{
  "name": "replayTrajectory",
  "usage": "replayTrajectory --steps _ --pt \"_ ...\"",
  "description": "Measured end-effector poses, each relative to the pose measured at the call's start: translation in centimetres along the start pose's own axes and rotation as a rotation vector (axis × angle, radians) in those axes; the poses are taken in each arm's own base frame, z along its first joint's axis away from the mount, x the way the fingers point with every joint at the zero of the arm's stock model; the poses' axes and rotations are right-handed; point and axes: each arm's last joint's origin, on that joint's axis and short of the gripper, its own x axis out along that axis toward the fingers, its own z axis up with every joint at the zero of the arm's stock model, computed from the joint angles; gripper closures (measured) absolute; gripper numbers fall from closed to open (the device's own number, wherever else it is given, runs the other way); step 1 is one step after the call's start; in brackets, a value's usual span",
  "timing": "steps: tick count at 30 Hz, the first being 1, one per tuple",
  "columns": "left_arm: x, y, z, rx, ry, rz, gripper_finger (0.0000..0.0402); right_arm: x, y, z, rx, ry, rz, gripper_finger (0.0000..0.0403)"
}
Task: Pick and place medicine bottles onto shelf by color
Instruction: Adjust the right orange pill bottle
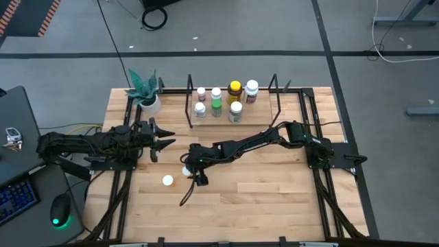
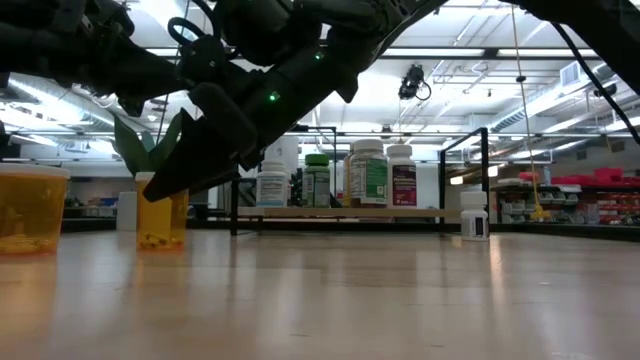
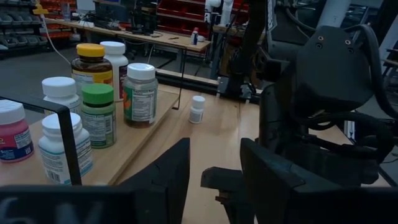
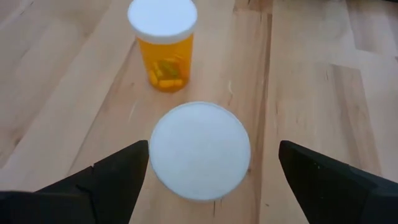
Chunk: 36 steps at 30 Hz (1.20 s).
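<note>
Two orange pill bottles with white caps stand on the table, one (image 1: 185, 169) under my right gripper (image 1: 193, 170), the other (image 1: 167, 180) nearer the front edge. In the right wrist view the open fingers of that gripper (image 4: 212, 149) point down and stand on either side of the white cap (image 4: 199, 151), with a gap on each side; the second orange bottle (image 4: 163, 46) stands beyond. The shelf (image 1: 233, 118) holds several bottles, among them a green one (image 1: 217, 104) and a yellow-capped one (image 1: 234, 88). My left gripper (image 1: 161, 142) hovers open near the shelf's left end.
A white pot with a teal plant (image 1: 147, 96) stands at the far left corner. A small white bottle (image 2: 474, 222) stands on the table by the shelf's right upright. Black wire uprights (image 1: 190, 103) frame the shelf ends. Bare wood (image 1: 274, 192) lies along the near side.
</note>
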Motion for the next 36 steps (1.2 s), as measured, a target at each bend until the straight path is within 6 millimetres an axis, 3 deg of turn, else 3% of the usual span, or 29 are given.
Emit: replayTrajectory --steps 16,25,36 --pt "0.0 0.0 0.0 0.001 0.001 0.0 0.026 1.9 0.1 -1.3 0.035 -0.015 0.021 0.0034" --pt "0.0 0.0 0.0 0.0 0.002 0.0 0.0249 2.0 0.0 -1.2 0.05 -0.032 0.018 0.0036" --pt "0.0 0.0 0.0 0.0 0.002 0.0 0.0257 1.9 -0.6 -1.3 0.088 -0.025 0.013 0.0086"
